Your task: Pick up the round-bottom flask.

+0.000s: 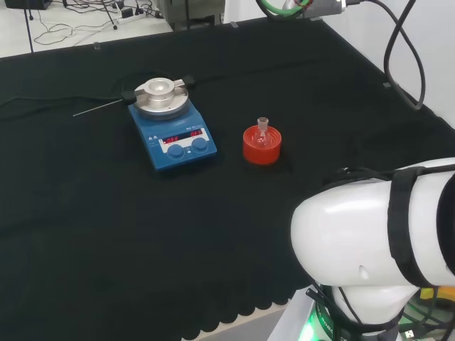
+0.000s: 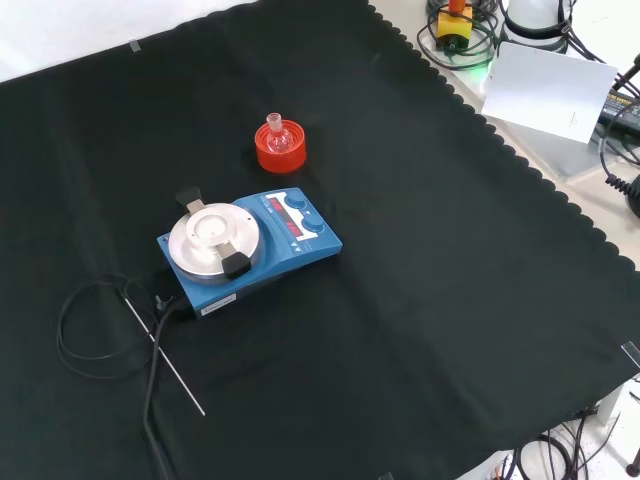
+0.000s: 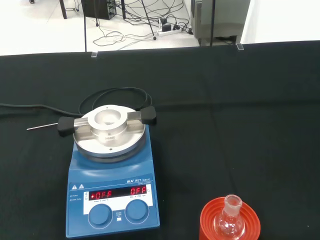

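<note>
Black cloth [image 1: 85,213] carries my flask [image 1: 262,135] upright in its red stand [image 1: 261,145], right of the hotplate [image 1: 170,131]. Finger state: cannot tell. I'd descend and pinch its neck.

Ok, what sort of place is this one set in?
Most likely a robotics lab staging a chemistry bench. A blue hotplate stirrer with a round metal top and a small clear glass round-bottom flask on a red ribbed ring stand sit on black cloth, with cables on the floor behind.
</note>
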